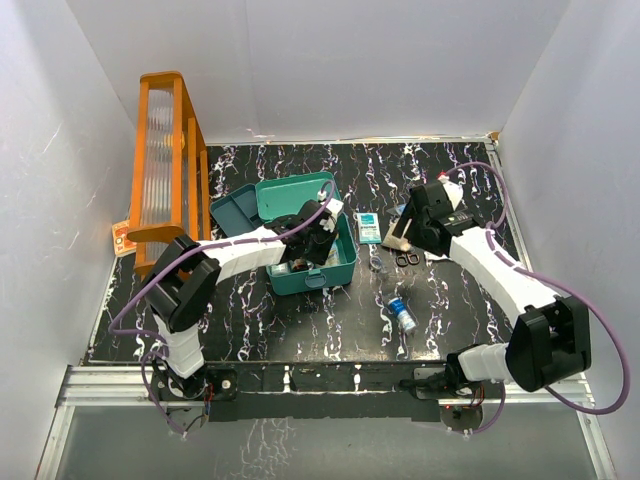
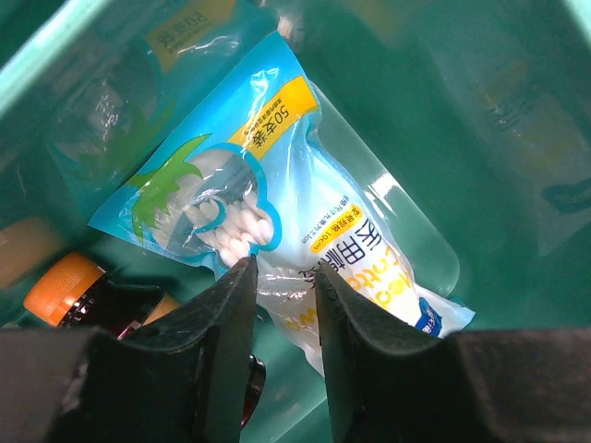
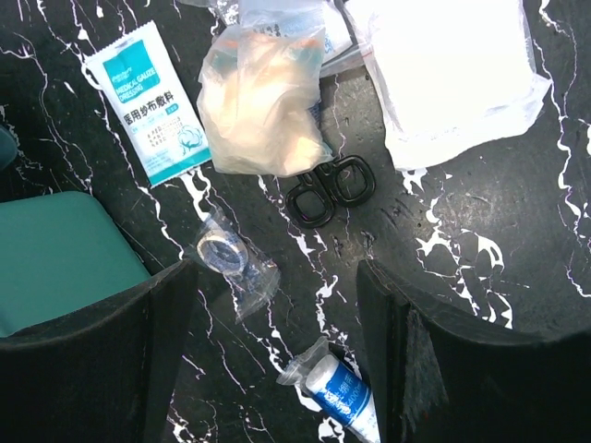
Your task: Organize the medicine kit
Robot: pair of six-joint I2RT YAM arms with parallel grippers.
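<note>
Seen from above, the medicine kit [image 1: 345, 262] sits open on the black marbled table [image 3: 480, 240], left of centre, with its lid thrown back toward the back wall. My left arm [image 1: 240, 255] reaches down into it. Through the left wrist camera, the left jaws stand narrow, with teal walls on every side. Just beneath them a blue-and-clear swab packet [image 2: 268, 166] lies slanted on the kit's floor, its lower edge showing in the gap between the tips. I cannot tell whether they pinch the plastic or only hover over it. An orange-capped bottle [image 2: 65, 286] lies near the left tip.

I judge the step in hand to be settling this packet inside the kit. To do it well, I would keep the jaws low and let the packet lie flat against the floor rather than propped on the bottle. I would then part the jaws fully before rising straight up, so the slippery film does not cling and lift out with them.

The right jaws are wide and hold nothing. They hang over the loose supplies to the kit's right: a gauze sachet [image 3: 148, 101], black scissors [image 3: 328, 189], a wrapped tape roll [image 3: 226, 254], a blue-labelled bandage roll [image 3: 342, 392] and a white pad pack [image 3: 452, 74]. From there only a teal corner of the kit shows at the left edge of the right wrist view, beside the right jaws rather than between them.
</note>
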